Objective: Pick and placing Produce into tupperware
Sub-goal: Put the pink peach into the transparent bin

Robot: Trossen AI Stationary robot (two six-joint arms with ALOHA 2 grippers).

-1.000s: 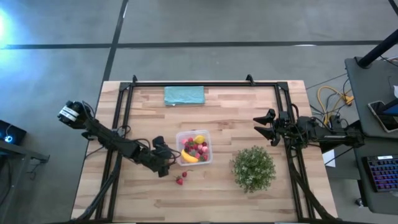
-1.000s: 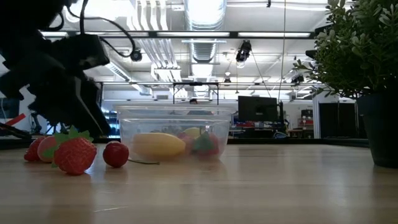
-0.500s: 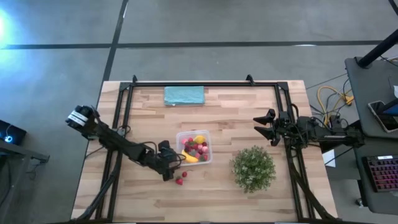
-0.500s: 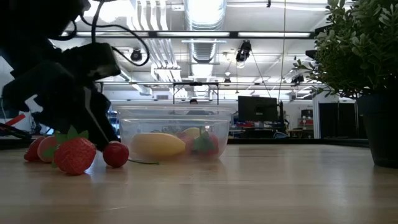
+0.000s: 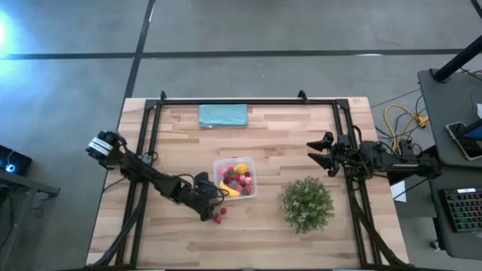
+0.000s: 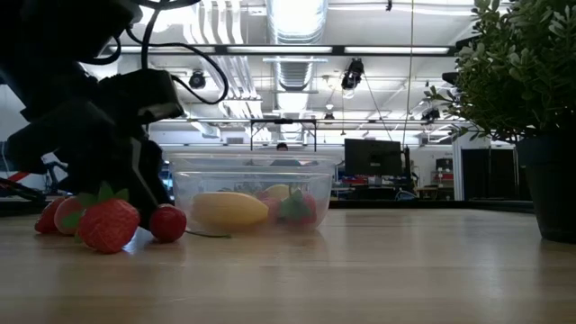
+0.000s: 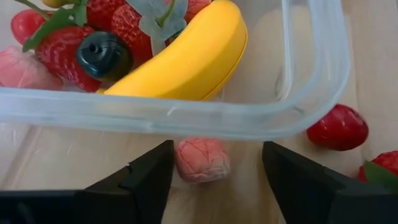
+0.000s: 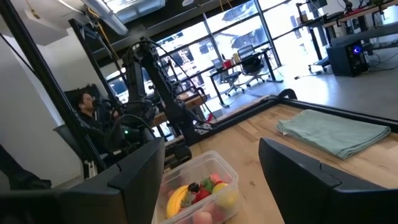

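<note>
The clear square tupperware sits mid-table and holds a yellow banana, red strawberries, a lemon and a dark berry. My left gripper is open and low at the container's near-left corner. Its fingers stand on either side of a pink fruit that lies on the table against the container wall. Loose red strawberries lie on the wood just beside it. My right gripper waits open, raised near the table's right side.
A bushy green potted plant stands right of the container. A folded teal cloth lies near the far edge. Black frame rails run along the table's left, far and right sides. Bare wood stretches along the near edge.
My left gripper has moved toward the table's right and near edge and come lower, closing in on the loose fruits at the container's near-left corner. The fruits and the container have stayed in place.
</note>
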